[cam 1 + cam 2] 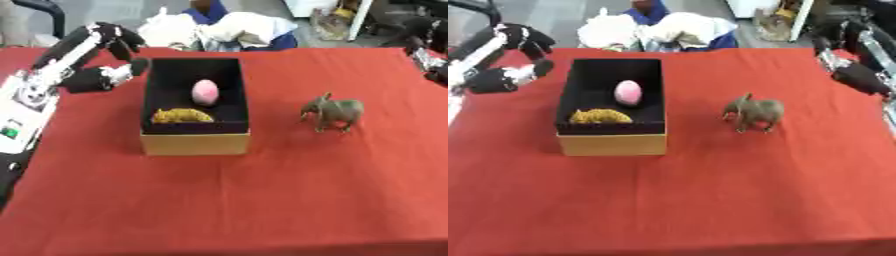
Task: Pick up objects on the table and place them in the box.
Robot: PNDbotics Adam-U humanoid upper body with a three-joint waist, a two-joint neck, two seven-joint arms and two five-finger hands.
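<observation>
Nearest me on the red table (262,200) sits the box (194,142), holding a yellow ridged item (182,116) and a pink egg shape (205,92). At its three o'clock, well apart, stands a grey-brown animal figure (332,113). My left hand (109,76) hovers at ten o'clock, fingers apparently curled on nothing. The right eye view better shows my right hand (861,78), at two o'clock; I cannot tell its fingers.
</observation>
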